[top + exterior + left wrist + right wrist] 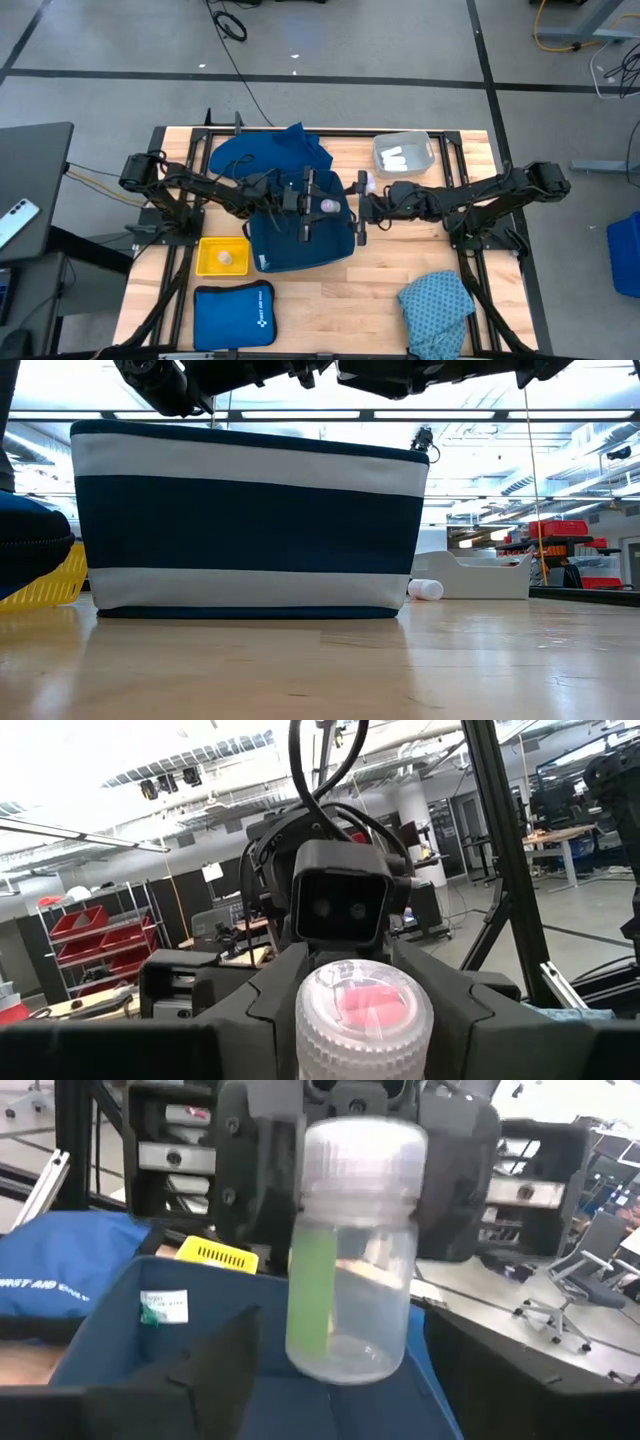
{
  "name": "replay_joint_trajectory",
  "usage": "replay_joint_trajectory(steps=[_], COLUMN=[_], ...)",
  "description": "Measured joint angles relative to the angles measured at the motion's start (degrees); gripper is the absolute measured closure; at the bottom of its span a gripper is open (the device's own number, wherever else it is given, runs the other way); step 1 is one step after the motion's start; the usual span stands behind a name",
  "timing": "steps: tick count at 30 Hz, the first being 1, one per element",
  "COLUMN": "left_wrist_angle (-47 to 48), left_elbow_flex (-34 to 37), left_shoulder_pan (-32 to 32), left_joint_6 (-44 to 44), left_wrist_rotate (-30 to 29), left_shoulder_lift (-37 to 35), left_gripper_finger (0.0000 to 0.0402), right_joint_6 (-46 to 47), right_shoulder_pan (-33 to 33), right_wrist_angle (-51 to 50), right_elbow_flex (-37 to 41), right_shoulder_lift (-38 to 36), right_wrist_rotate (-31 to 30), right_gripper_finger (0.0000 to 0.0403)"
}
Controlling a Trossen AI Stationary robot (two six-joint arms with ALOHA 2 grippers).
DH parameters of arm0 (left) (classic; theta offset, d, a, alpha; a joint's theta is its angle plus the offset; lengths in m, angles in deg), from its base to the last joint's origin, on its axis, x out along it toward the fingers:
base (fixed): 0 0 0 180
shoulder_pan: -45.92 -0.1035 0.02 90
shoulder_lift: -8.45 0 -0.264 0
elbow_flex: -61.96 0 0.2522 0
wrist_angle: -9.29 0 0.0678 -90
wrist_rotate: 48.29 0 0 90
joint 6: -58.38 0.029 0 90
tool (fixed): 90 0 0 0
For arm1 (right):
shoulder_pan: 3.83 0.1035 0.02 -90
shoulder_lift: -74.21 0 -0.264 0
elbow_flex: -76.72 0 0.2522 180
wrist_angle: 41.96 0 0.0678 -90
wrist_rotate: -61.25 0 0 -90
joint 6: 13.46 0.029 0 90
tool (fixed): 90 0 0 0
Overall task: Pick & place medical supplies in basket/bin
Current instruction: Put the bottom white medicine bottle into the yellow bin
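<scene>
Wooden desk [400,285], light planks. Yellow tray [222,256] near left edge, beside navy-white striped basket [250,520]. Flat bright-blue zip pouch [233,315] with white logo just below yellow tray. White bin [404,154] at far side. Phone [14,222] on dark side table. Grey floor, black cables, red bins on shelving [95,935].

I counted 1 clear vial [352,1250], 1 white roll [426,589] on the table, 1 navy-and-white striped basket [300,245], 1 dark-blue cloth [265,152], 1 teal speckled cloth [438,305], 1 white tray [404,153], 1 yellow bin [223,256], 1 bright-blue zip pouch [233,314]. I saw 2 arms. Tray contents I couldn't count.
</scene>
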Motion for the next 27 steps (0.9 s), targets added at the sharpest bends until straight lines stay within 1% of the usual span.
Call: replay_joint_trajectory(steps=[3,6,11,14,19,22,27], left_wrist_angle=[0.1,3.5,13.4,20.8,31.8,32.0,22.4], left_elbow_flex=[0.2,0.3,0.3,0.3,0.3,3.5,15.2], left_shoulder_pan=[0.0,0.0,0.0,0.0,0.3,1.1,1.2], left_joint_6=[0.0,0.4,0.6,0.3,0.3,0.1,-3.6], left_wrist_rotate=[0.0,-0.1,-0.2,-0.6,-3.1,-5.6,-9.9], left_shoulder_lift=[-0.1,-1.1,-5.0,-8.2,-13.0,-16.5,-23.9], left_gripper_finger=[0.0263,0.0263,0.0263,0.0263,0.0263,0.0263,0.0263], right_joint_6=[0.4,1.2,1.7,2.3,2.6,2.8,3.0], right_shoulder_pan=[0.0,0.1,0.4,1.0,1.8,1.8,1.8], right_wrist_angle=[-1.2,-3.9,-7.8,-8.9,-9.9,-10.9,-11.2], right_elbow_flex=[0.0,0.0,0.0,0.0,0.0,0.0,0.0], right_shoulder_lift=[0.0,0.0,0.0,0.0,0.0,0.0,0.0], right_wrist_rotate=[-0.1,-1.2,-1.2,-0.4,-0.2,-0.2,-0.2], right_gripper_finger=[0.0105,0.0111,0.013,0.0141,0.0156,0.0161,0.0165])
